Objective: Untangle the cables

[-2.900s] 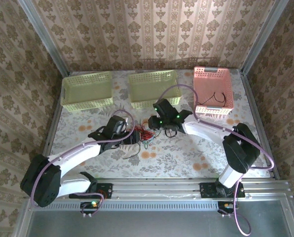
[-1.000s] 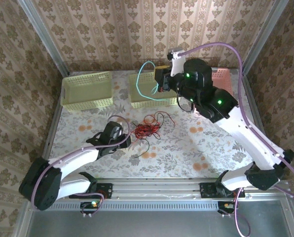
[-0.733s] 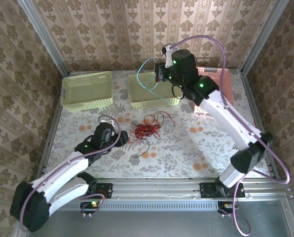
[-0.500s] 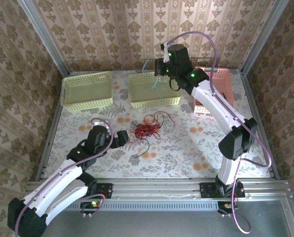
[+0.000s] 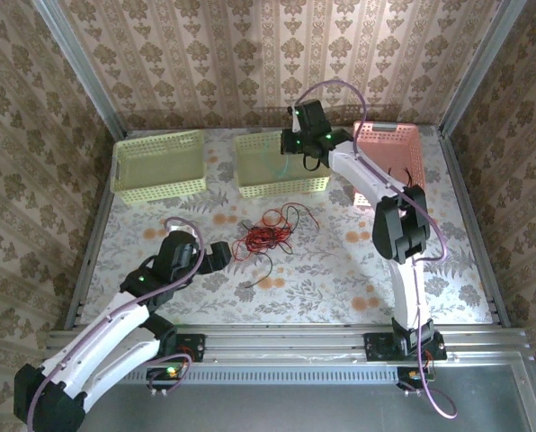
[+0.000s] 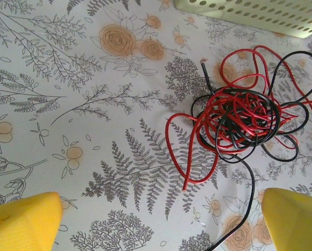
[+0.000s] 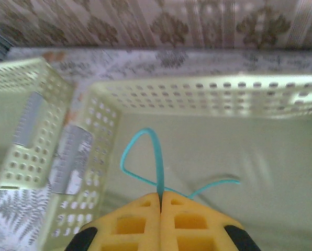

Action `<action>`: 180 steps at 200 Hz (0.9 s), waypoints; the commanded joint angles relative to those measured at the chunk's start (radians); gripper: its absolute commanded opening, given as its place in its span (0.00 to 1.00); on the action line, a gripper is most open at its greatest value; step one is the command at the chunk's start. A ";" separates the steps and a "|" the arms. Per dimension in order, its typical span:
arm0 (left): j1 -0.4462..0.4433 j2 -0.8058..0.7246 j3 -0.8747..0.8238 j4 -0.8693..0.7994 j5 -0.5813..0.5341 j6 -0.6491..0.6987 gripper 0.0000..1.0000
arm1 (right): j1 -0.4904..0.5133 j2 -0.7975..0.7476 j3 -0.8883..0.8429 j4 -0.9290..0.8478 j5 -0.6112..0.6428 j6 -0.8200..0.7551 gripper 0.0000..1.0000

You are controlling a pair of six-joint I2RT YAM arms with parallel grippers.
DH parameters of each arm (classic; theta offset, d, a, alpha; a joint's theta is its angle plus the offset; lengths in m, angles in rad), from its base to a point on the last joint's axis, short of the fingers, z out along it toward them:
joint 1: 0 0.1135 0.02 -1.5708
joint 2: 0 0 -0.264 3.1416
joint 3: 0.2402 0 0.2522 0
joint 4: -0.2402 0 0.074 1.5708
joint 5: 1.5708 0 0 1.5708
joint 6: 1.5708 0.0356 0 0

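A tangle of red and black cables (image 5: 266, 236) lies on the floral table; in the left wrist view the tangle of red and black cables (image 6: 237, 117) sits up and to the right, with one black strand trailing down. My left gripper (image 5: 216, 255) is open just left of the bundle; its yellow fingertips (image 6: 25, 222) stand wide apart with only tablecloth between them. My right gripper (image 5: 290, 144) hovers over the middle basket (image 5: 280, 184), shut on the teal cable (image 7: 157, 157). That cable loops up from the closed pads (image 7: 145, 219) and hangs into the basket.
A yellow-green basket (image 5: 158, 164) stands at the back left and a pink basket (image 5: 392, 135) at the back right. The right arm stretches from the near edge back past the pink basket. Patterned walls close in the table on three sides.
The left gripper opened and drew back left from the tangle. The right arm carried the teal cable back and higher, over the middle basket.
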 commanded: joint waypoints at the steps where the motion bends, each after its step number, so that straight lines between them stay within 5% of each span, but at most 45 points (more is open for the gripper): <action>1: 0.010 0.011 0.018 0.001 0.005 0.000 0.98 | -0.020 0.054 0.058 -0.057 -0.046 0.019 0.02; 18: 0.010 0.032 0.023 0.007 0.017 -0.001 0.98 | -0.029 0.093 0.137 -0.138 -0.037 0.024 0.29; 38: 0.012 0.065 0.032 0.026 0.041 -0.001 0.98 | -0.031 0.048 0.134 -0.178 -0.006 0.015 0.39; 82: 0.012 0.199 0.070 0.105 0.093 0.032 0.95 | 0.011 -0.252 -0.138 -0.085 0.076 0.007 0.42; 127: 0.012 0.431 0.193 0.159 0.189 0.092 0.80 | 0.130 -0.635 -0.667 0.058 0.140 0.078 0.44; 180: 0.012 0.649 0.276 0.221 0.285 0.123 0.59 | 0.213 -0.834 -1.161 0.281 -0.007 0.320 0.49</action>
